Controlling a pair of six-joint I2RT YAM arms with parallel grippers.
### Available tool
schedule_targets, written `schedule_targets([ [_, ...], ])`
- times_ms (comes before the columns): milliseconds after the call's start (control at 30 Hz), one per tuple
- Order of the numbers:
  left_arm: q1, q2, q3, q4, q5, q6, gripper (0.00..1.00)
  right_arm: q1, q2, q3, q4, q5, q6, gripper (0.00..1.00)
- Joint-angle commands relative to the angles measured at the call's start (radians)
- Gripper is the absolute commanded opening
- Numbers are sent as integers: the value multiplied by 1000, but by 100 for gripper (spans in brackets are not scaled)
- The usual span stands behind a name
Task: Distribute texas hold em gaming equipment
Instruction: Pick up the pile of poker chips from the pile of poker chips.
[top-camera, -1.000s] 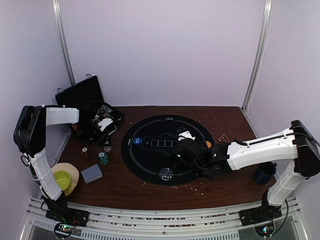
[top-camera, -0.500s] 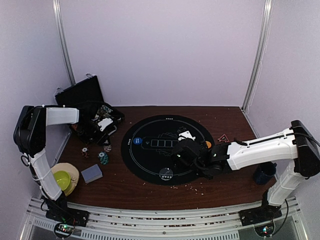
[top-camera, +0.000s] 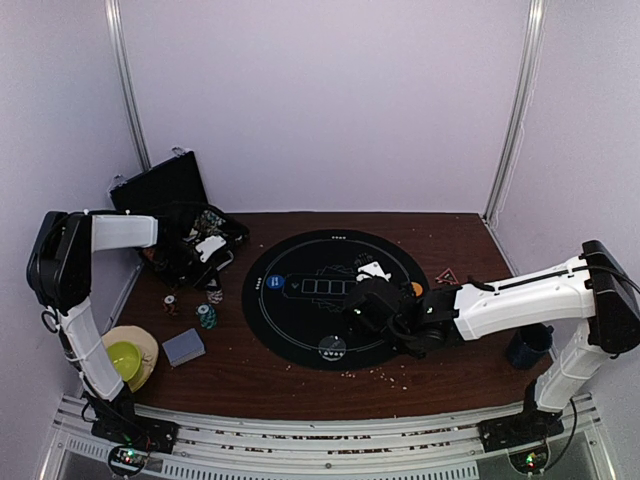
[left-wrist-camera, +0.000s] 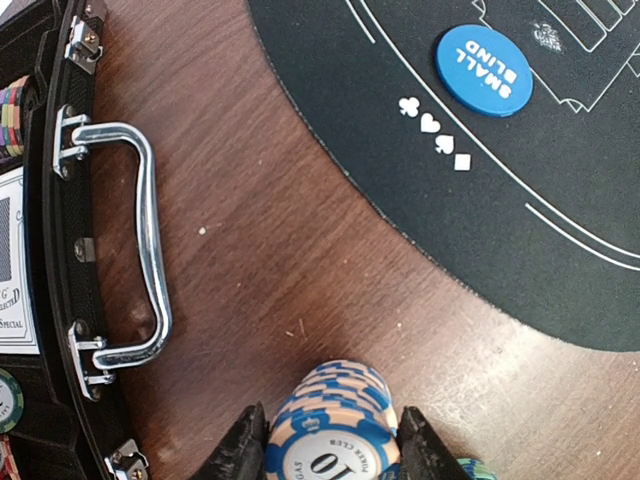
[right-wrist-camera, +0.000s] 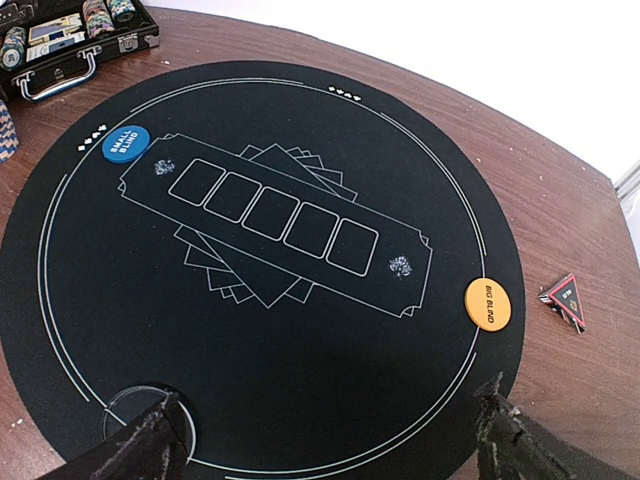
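Pinching a blue chip stack (left-wrist-camera: 338, 385), the left gripper (left-wrist-camera: 330, 418) was closed; the right gripper (right-wrist-camera: 330, 440) hung spread wide

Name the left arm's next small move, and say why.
Probably lift straight up: the left gripper is shut on the blue-striped chip stack, which is over the bare table beside the black mat, not on it.

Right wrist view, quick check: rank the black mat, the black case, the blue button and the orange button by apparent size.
1. Black mat, by far the largest.
2. Black case, cropped at the frame's corner.
3. Blue button and orange button: look about alike, so unranked.
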Motion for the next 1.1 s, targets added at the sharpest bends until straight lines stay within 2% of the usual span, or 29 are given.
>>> schedule_targets([
  [0, 6, -41, 9, 14, 18, -1, 32, 4, -17, 23, -8, 33, -2, 100],
  [500, -15, -102, 73, -4, -5, 16, 29, 4, -22, 20, -10, 44, -1, 100],
  [800, -117, 15, 228, -67, -28, 27, 30, 2, -39, 6, -3, 81, 3, 100],
  [1067, -236, 127, 268, -63, -41, 32, 30, -13, -56, -8, 4, 94, 7, 100],
])
